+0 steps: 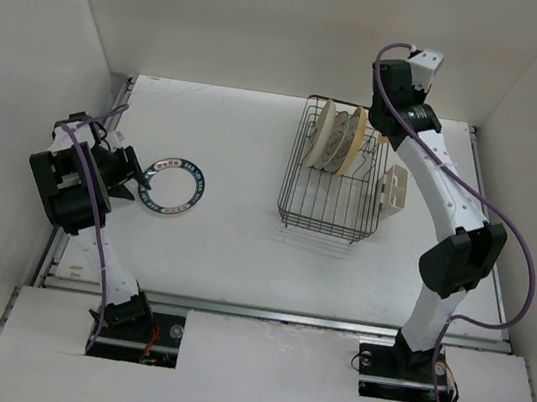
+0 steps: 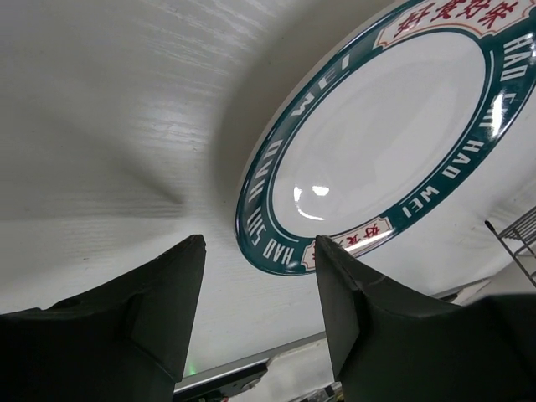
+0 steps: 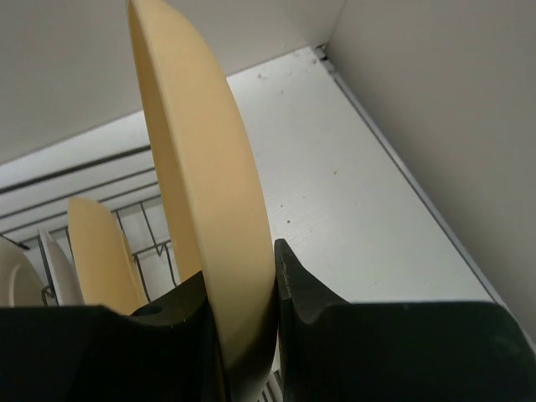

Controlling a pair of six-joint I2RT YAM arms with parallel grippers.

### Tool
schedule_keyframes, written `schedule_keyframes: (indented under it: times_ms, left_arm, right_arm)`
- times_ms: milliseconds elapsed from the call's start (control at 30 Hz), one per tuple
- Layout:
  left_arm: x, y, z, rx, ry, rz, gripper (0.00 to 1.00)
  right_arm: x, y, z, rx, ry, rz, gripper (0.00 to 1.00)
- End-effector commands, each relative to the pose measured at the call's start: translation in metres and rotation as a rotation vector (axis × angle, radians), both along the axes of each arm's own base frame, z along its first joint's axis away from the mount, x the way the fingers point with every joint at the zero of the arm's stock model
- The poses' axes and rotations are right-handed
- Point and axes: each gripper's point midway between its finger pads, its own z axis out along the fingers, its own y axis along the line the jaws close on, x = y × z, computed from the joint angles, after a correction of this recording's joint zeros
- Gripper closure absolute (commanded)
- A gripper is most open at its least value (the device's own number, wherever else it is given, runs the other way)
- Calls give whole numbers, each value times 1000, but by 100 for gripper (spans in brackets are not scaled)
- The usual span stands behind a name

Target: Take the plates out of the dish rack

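Observation:
The dark wire dish rack (image 1: 330, 195) stands right of centre with three plates upright in its far end. The rightmost is a yellow-orange plate (image 1: 357, 141). My right gripper (image 1: 374, 128) is shut on another yellow-orange plate, above the rack; in the right wrist view the plate (image 3: 205, 184) sits edge-on between my fingers (image 3: 243, 276). A white plate with a teal patterned rim (image 1: 173, 187) lies flat on the table at the left. My left gripper (image 1: 136, 177) is open and empty just left of it; the left wrist view shows the plate (image 2: 381, 134) beyond the gripper (image 2: 260, 247).
A cream plate (image 1: 319, 133) and a white plate with a motif (image 1: 337, 142) stand beside the yellow-orange one in the rack; all three (image 3: 100, 251) show behind the held plate in the rack wires (image 3: 155, 243). A beige cutlery holder (image 1: 392, 192) hangs on the rack's right side. White walls enclose the table.

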Motion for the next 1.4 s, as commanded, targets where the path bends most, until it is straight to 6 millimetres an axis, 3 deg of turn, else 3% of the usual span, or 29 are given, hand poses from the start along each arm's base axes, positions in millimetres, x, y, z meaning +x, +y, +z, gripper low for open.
schedule_keyframes:
  times_ms: [0, 67, 133, 233, 267, 300, 367, 400, 433, 467, 500, 533, 633, 667, 733, 933, 1100, 1233, 1367]
  left_arm:
    - [2, 10, 29, 67, -48, 6, 48]
    - [2, 14, 41, 106, -73, 19, 48]
    - [0, 20, 57, 167, -104, 25, 47]
    - [0, 31, 71, 250, -137, 47, 45]
    - [1, 35, 81, 285, -169, 54, 41]
    - [0, 37, 86, 303, -173, 68, 40]
    - [0, 41, 96, 340, -202, 76, 40]
    - [0, 41, 96, 340, -202, 76, 40]
    - [-2, 40, 100, 342, -206, 77, 40]
    - [-2, 40, 101, 342, -206, 77, 40]
    - [-5, 39, 103, 345, -208, 68, 40]
    - [-5, 39, 103, 345, -208, 68, 40]
    - [-11, 40, 102, 363, -190, 63, 40]
    - [-11, 40, 102, 363, -190, 63, 40]
    - [-17, 42, 97, 380, -168, 46, 40]
    - [-20, 45, 97, 399, -161, 41, 40]
    - [-20, 45, 97, 399, -161, 41, 40]
    - [-20, 45, 94, 394, -153, 40, 40]
    - [-20, 45, 91, 393, -147, 30, 40]
  right_arm:
    - [-13, -19, 66, -14, -163, -77, 100]
    - [-18, -23, 85, -8, -203, -87, 100]
    - [-25, -14, 101, 12, -230, -44, 100]
    - [-30, 34, 136, 103, -320, 199, 100]
    - [-26, 77, 138, 163, -328, 410, 100]
    - [-28, 96, 145, 202, -338, 522, 100]
    - [-32, 148, 136, 271, -296, 775, 100]
    - [-48, 197, 131, 341, -252, 1024, 100]
    - [-47, 221, 108, 375, -185, 1127, 100]
    - [-56, 247, 97, 411, -143, 1239, 100]
    - [-80, 279, 87, 464, -68, 1394, 100]
    - [-76, 300, 51, 492, 31, 1429, 100]
    - [-94, 336, 11, 556, 194, 1535, 100]
    - [-97, 350, -17, 574, 268, 1568, 100]
    - [-113, 364, -35, 625, 343, 1655, 100]
    - [-132, 374, -88, 649, 494, 1721, 100]
    - [-141, 368, -151, 588, 671, 1662, 97]
    - [-143, 360, -183, 532, 743, 1615, 95]
    - [-140, 352, -216, 479, 809, 1535, 84]
